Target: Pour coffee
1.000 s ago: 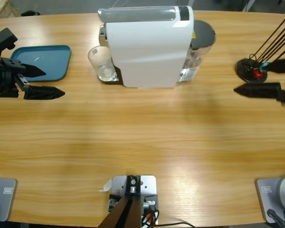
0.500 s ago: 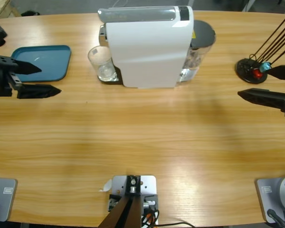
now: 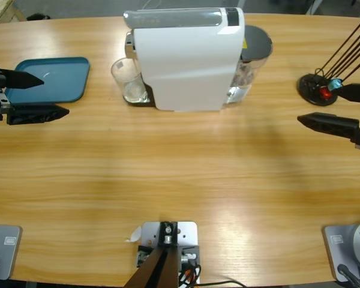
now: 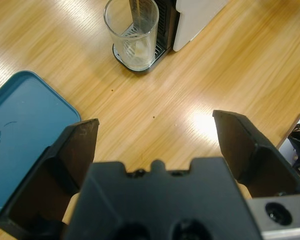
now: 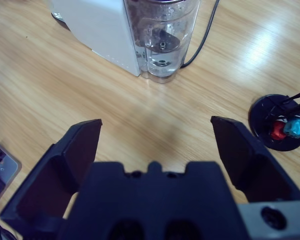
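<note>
Left gripper (image 3: 31, 96) is spread empty beside the blue tray (image 3: 66, 78); right gripper (image 3: 339, 108) likewise, near the capsule stand (image 3: 315, 89). Glass (image 4: 131, 31) sits under the machine spout; coffee (image 4: 134, 50) barely shows. Risk: an off-centre grasp tips the glass

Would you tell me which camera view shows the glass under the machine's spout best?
The left wrist view: the glass appears large, see-through, standing on the drip tray. The high view shows it small beside the coffee machine. The right wrist view misses it.
</note>
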